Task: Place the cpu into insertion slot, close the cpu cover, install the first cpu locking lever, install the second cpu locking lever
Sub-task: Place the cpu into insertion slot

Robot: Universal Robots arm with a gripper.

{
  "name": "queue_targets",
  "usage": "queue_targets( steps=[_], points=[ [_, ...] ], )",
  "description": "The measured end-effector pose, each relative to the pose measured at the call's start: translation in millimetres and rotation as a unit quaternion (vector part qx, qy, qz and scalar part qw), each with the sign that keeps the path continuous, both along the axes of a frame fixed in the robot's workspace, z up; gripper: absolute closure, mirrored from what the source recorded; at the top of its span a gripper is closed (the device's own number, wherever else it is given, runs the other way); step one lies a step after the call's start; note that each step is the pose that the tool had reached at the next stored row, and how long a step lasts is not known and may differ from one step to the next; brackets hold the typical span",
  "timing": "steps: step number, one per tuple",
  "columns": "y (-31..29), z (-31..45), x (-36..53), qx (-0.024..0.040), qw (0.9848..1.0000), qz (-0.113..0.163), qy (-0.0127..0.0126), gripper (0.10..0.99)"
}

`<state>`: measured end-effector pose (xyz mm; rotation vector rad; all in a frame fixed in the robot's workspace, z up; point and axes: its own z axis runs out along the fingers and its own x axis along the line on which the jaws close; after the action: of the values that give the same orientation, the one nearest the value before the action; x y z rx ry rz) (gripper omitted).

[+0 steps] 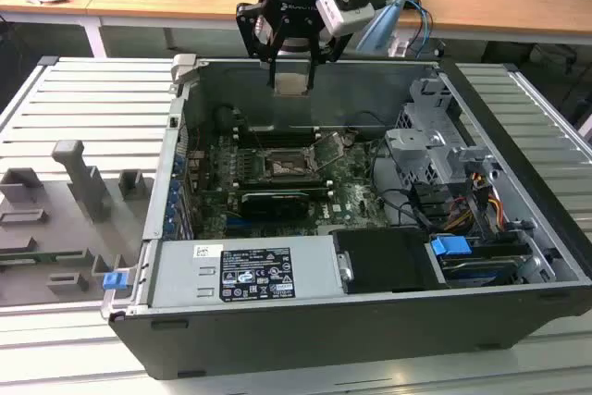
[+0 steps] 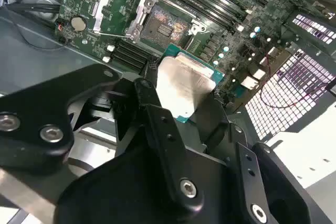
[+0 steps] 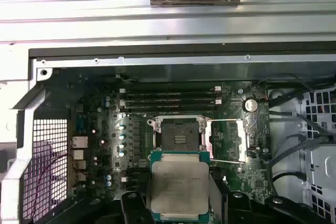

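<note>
One cpu (image 3: 179, 184), one cpu cover (image 3: 226, 121), one insertion slot (image 3: 180, 136), one computer case (image 1: 305, 335), one coin cell (image 3: 250, 104), one hand (image 1: 293, 71)

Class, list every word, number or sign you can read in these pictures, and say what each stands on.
No text can be read for certain.
Print on the white label of the power supply: too small.
Lettering on the gripper: blurred.
Top of the cpu, held in the gripper: faint marks, unreadable.

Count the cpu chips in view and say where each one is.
1. The cpu is held in the gripper above the computer case; the socket is empty. Others could be hidden.
</note>
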<state>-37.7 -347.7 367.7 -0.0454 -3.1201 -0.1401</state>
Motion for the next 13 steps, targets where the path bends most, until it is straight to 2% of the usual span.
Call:
queue_targets(
  steps=[2, 4, 11, 13],
  points=[
    [0.0, -0.3, 0.0, 0.0000, 0.9995, -0.032, 0.0000, 0.557],
    [0.0, -1.5, 0.0, 0.0001, 0.9989, -0.047, 0.0000, 0.557],
    [0.0, -3.8, 0.0, -0.0001, 0.9988, -0.048, 0.0000, 0.557],
    [0.0, -3.9, 0.0, 0.0000, 0.9984, -0.056, 0.0000, 0.557]
  ],
)
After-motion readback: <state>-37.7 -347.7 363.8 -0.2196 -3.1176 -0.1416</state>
